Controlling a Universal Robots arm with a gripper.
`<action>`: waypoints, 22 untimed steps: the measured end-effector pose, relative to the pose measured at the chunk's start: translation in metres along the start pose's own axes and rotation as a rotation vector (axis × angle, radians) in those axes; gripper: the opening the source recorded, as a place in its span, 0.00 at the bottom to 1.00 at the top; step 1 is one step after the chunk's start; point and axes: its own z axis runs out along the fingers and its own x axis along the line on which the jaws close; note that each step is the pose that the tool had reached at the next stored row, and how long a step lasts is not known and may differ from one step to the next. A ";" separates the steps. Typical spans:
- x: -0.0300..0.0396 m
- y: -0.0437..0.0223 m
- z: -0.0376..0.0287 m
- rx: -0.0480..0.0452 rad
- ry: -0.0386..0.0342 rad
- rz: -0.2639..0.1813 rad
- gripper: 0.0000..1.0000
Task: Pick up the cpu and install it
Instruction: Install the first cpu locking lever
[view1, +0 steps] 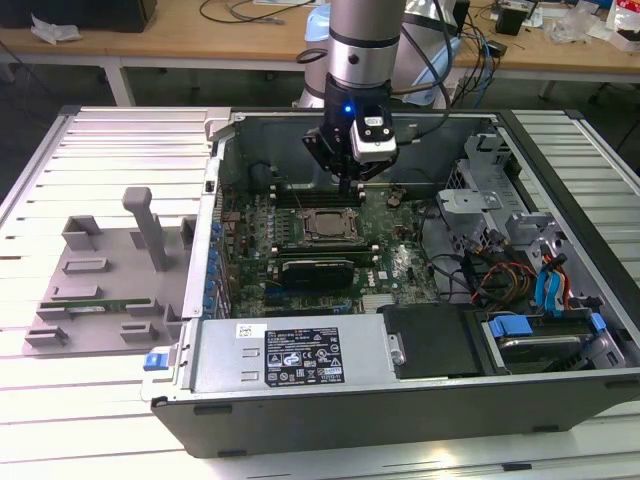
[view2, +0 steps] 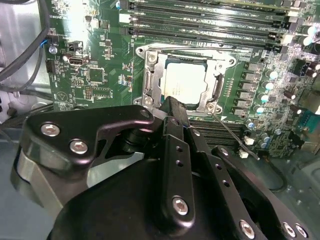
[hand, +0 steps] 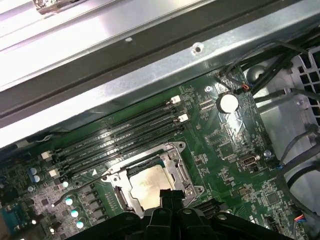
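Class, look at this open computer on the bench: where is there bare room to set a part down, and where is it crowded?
Bare room: the ribbed bench top beyond the grey tray. Crowded: the green board, where the pincer hangs over the cpu in its socket; also the cable corner.

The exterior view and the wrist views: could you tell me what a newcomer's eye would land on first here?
First, the open computer case lying on the slatted table, its green motherboard exposed. Next, the arm's gripper hanging just above the socket frame in the middle of the board. In both wrist views the silver-grey cpu sits inside that frame, with the black gripper body just short of it.
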 end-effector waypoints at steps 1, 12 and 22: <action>0.0000 0.0000 0.0000 -0.0001 -0.0001 -0.006 0.11; 0.0000 0.0000 0.0000 -0.0040 -0.0046 -0.160 0.11; 0.0000 0.0000 0.0000 -0.0059 -0.0078 -0.262 0.11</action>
